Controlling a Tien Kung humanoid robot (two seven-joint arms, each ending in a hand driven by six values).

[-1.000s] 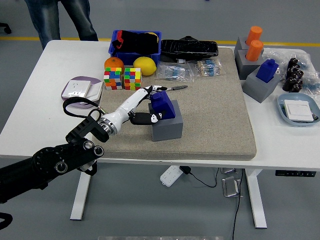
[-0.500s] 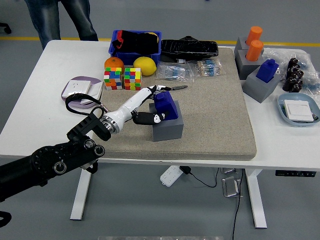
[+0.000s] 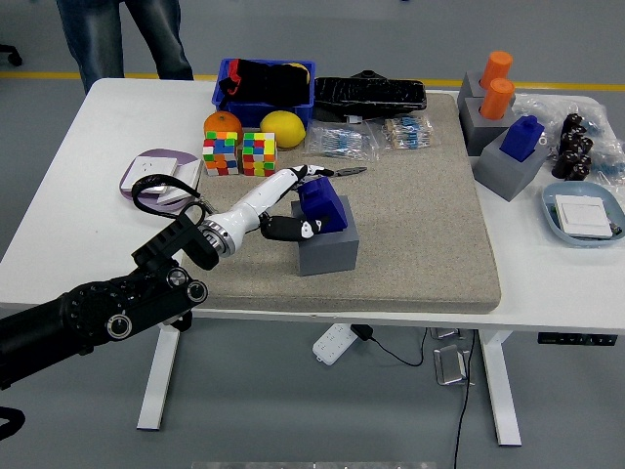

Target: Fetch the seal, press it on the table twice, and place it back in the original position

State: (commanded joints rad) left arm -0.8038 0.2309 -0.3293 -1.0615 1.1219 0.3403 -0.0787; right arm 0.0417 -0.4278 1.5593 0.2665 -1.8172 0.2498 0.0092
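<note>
Fingers (image 3: 311, 178) of left hand (image 3: 290, 200): curled around blue seal (image 3: 321, 204), white digits over its top and left face, dark thumb tip against its lower left side; clamped on it, by the look of the wrap. Seal location: seated on grey block (image 3: 327, 246), left-centre of beige mat (image 3: 410, 210) on white desk (image 3: 68, 176); not yet visibly lifted clear. Long axis of seal: near upright, leaning slightly left toward the hand. Bearing from hand: seal directly at the fingertips, right of the wrist, arm entering from lower left. Right hand: not in view; left the only hand near. Judged next move: straight lift off the block, then down onto open mat just beside. Nearby: colour cubes (image 3: 240, 153), orange (image 3: 222, 124), lemon (image 3: 282, 128), well behind the hand.
</note>
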